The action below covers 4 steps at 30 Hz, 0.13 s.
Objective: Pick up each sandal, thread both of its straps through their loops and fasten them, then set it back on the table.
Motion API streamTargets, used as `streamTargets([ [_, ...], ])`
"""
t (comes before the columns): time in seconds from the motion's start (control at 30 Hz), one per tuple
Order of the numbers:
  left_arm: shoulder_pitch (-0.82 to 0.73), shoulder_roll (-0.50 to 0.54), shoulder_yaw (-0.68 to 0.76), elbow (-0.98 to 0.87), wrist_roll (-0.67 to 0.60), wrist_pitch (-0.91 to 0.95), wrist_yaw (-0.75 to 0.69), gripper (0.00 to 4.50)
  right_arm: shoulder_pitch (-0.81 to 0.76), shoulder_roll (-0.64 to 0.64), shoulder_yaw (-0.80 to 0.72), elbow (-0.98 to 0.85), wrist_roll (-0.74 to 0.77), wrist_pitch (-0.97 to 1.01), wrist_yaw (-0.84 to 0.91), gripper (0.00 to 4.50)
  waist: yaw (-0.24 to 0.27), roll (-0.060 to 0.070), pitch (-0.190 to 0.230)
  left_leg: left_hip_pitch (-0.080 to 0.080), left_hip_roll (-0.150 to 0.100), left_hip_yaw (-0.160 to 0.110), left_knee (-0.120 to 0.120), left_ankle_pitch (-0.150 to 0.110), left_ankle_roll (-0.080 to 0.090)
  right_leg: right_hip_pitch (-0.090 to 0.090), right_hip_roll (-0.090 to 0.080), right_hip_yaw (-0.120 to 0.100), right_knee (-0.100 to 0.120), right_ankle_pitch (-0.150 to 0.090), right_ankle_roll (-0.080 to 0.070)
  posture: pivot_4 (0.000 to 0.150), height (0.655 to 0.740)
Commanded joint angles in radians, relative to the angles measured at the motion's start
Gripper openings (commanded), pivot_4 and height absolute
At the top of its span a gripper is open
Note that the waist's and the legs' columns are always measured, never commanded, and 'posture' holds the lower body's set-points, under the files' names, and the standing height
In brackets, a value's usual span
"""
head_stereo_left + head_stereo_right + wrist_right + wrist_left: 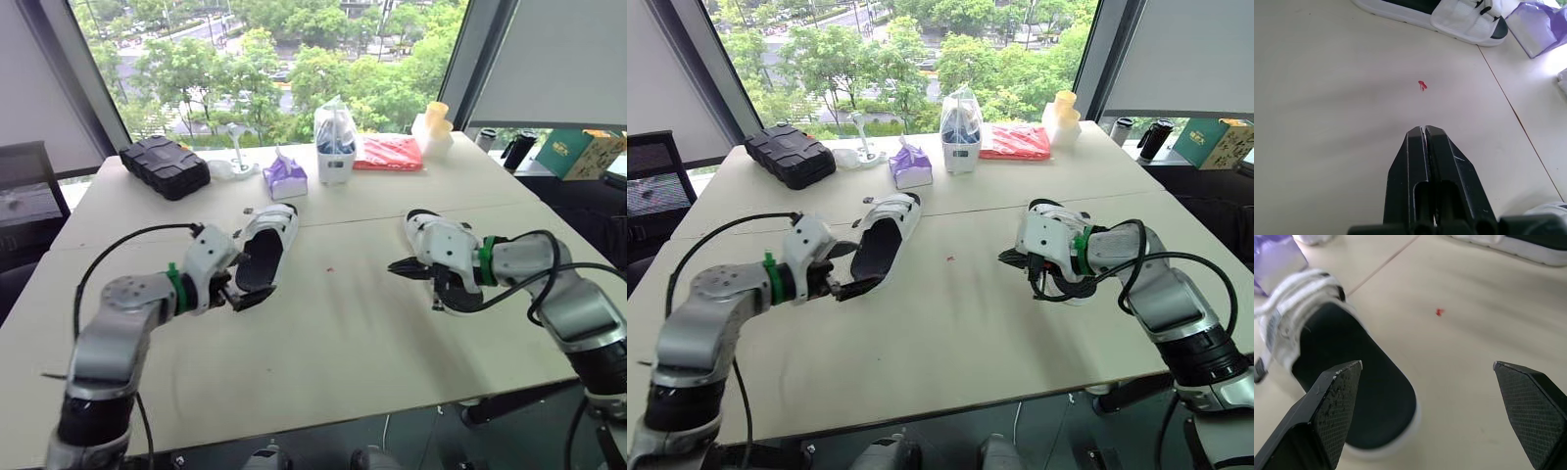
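Jaws spread wide at the heel of the left sandal, the left gripper could catch only the sole's rim and skid the shoe across the tabletop — the right gripper, jaws shut beside the right sandal, gives no bracing. Both sandals lie flat, well apart: white soles and straps, black footbeds, the left one's strap ends seemingly loose.

Pale table before tall windows, green trees outside
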Motion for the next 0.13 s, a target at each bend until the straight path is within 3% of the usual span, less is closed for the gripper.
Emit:
streamTargets([
  [0.03,0.049,-0.004,0.062,-0.044,-0.089,-0.079,0.014,4.48,-0.003,-0.033,-0.052,0.026,-0.008,-0.033,0.010,0.00,0.001,0.000,0.000,0.000,0.000,0.000,0.000,0.000,0.000,0.000,0.000,0.000,-0.001,0.000,0.000,0.150,0.7400],
  [0.13,0.110,0.039,0.098,-0.066,-0.167,-0.062,-0.013,4.48,0.013,-0.051,-0.071,0.011,-0.001,-0.023,0.010,0.00,0.000,0.000,0.000,0.000,0.000,0.000,0.000,0.000,0.000,0.001,-0.001,0.000,-0.002,0.000,-0.001,0.150,0.7400],
])
